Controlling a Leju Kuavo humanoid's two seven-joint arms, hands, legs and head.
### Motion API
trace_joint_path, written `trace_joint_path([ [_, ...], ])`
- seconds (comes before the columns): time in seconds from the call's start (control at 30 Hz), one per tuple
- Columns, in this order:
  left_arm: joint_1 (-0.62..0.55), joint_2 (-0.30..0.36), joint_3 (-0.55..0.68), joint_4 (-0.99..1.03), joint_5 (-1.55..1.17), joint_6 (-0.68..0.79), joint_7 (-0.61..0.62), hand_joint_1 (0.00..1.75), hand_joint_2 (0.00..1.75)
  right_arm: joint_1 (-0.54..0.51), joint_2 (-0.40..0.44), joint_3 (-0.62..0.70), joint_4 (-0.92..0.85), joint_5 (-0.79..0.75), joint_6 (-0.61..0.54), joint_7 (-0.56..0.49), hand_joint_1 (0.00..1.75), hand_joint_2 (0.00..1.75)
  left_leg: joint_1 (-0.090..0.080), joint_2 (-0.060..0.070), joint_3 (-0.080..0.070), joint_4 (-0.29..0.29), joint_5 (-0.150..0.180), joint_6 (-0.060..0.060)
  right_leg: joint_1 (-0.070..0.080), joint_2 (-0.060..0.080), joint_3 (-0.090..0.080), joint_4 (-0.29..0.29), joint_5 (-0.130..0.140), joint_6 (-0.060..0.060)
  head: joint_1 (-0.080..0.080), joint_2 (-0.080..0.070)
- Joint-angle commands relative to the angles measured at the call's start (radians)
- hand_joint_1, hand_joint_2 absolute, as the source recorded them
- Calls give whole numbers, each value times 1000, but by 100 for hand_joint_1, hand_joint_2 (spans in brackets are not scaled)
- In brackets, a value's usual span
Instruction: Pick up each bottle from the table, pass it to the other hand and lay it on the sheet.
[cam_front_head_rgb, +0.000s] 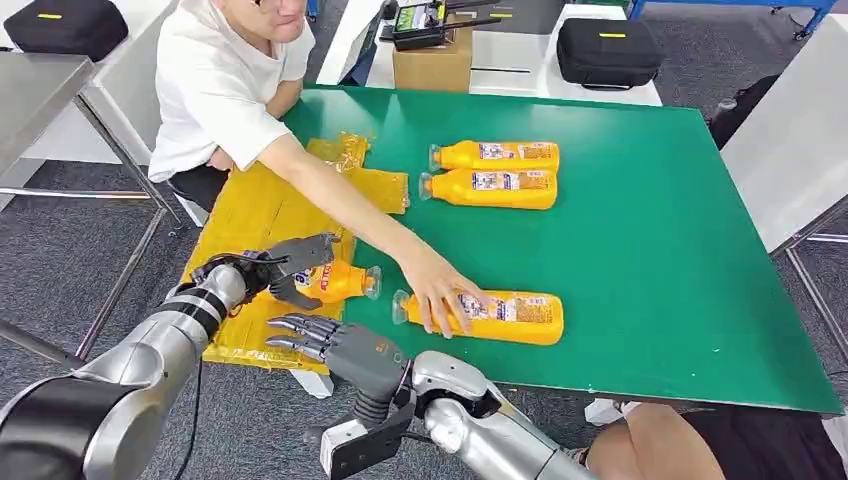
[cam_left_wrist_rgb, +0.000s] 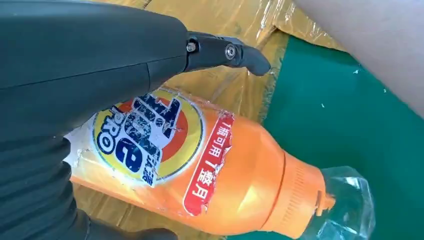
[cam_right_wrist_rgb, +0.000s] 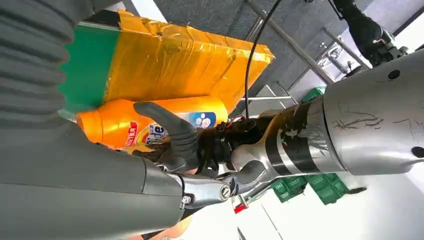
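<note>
My left hand (cam_front_head_rgb: 292, 268) grips an orange bottle (cam_front_head_rgb: 342, 282) by its body over the near edge of the yellow sheet (cam_front_head_rgb: 250, 205), clear cap toward the table. The left wrist view shows that bottle (cam_left_wrist_rgb: 210, 175) close up under my left hand (cam_left_wrist_rgb: 75, 75). My right hand (cam_front_head_rgb: 335, 342) hovers above and in front of it, fingers stretched out and apart, holding nothing. In the right wrist view the bottle (cam_right_wrist_rgb: 120, 125) lies beyond my right hand (cam_right_wrist_rgb: 65, 175). A person's hand (cam_front_head_rgb: 438, 292) rests on a second bottle (cam_front_head_rgb: 515, 317) lying on the green table (cam_front_head_rgb: 640, 250).
Two more orange bottles (cam_front_head_rgb: 497, 155) (cam_front_head_rgb: 492, 188) lie side by side at the back of the table. The person sits at the table's left, one arm (cam_front_head_rgb: 340, 200) reaching across the sheet. A cardboard box (cam_front_head_rgb: 432, 62) and black bags stand behind.
</note>
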Motion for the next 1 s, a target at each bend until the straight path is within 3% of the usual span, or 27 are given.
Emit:
trace_joint_path([
  [0.03, -8, 8, 25, 56, 1, -11, 4, 0, 175, -42, -13, 5, 53, 1, 0, -5, 0, 175, 0, 2, 2, -1, -1, 0, 0, 1, 2, -1, 0, -1, 0, 0],
  [0.4, -22, 35, 16, 37, 13, -19, -40, 0, 175, -49, -14, 5, 45, -3, 1, -13, 0, 175, 1, 3, 2, 0, -1, -1, 1, 2, 2, 0, -1, -2, 0, 0],
  [0.67, 55, 44, 105, -107, 232, 23, -205, 0, 175, -19, -40, -16, -2, -7, -9, -15, 0, 175, 0, 1, 1, 0, 0, 0, 0, 0, 0, 0, 0, -1, 0, 0],
  [0.7, 134, 8, 194, -257, 384, 88, -334, 0, 175, 16, -51, -48, -27, -4, -42, -3, 0, 175, 0, 2, 2, -1, -1, -1, 1, 1, 2, -1, -1, -1, 0, 0],
  [0.8, 330, -89, 231, -691, 653, 99, -187, 0, 175, 101, -78, -112, -90, 22, -92, -9, 0, 175, -1, -3, 2, -3, 0, 0, 0, -4, 3, -3, -1, 0, 0, 0],
  [1.0, 484, -120, 250, -952, 1030, 156, -178, 0, 175, 249, -86, -279, -184, 9, -230, -24, 0, 175, 0, 0, 0, 0, -2, 0, 0, -1, 1, -2, -2, -1, 0, 0],
])
